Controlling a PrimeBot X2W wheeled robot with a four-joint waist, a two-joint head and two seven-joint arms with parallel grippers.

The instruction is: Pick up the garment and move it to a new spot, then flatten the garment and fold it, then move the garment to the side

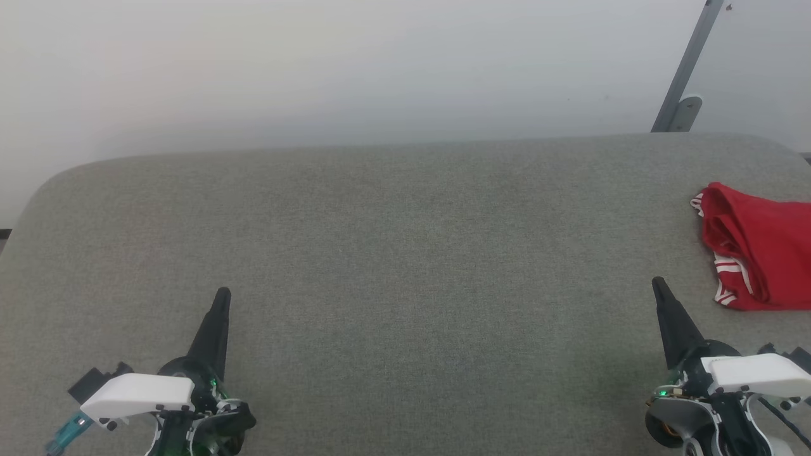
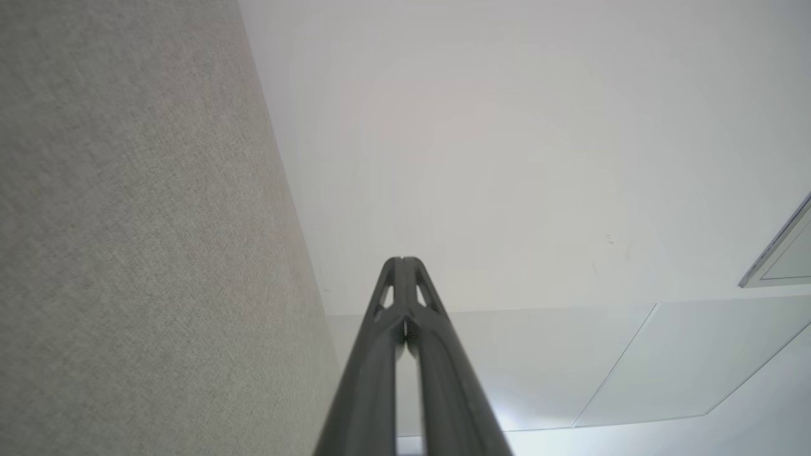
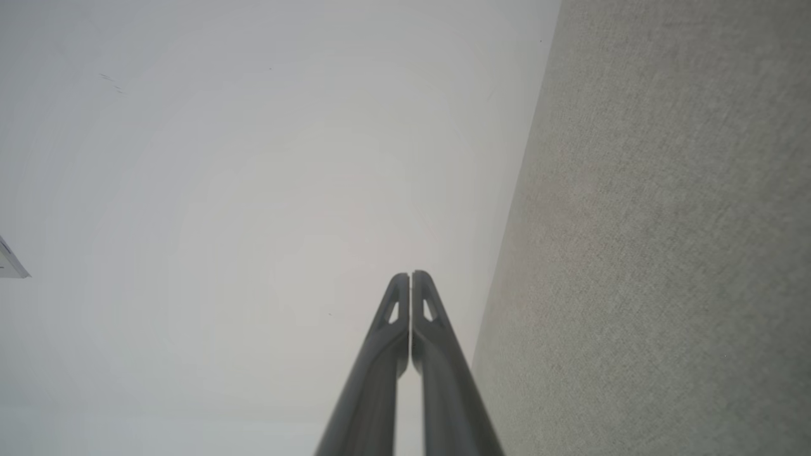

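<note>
The garment (image 1: 760, 247), a bright red shirt with red-and-white striped trim, lies folded in a bundle at the right edge of the grey fabric surface (image 1: 393, 253), partly cut off by the head view's edge. My right gripper (image 1: 659, 284) hovers just left of and nearer than it, shut and empty, not touching it. At the lower left my left gripper (image 1: 223, 292) is also shut with nothing in it. In the wrist views both pairs of fingers, left gripper (image 2: 402, 259) and right gripper (image 3: 410, 274), are pressed together, pointing past the surface's edge at a pale wall.
The grey surface has rounded far corners and ends at a white wall (image 1: 355, 69). A grey metal bracket (image 1: 684, 95) slants up the wall at the far right. White floor or wall panels (image 2: 633, 367) show beyond the surface in the left wrist view.
</note>
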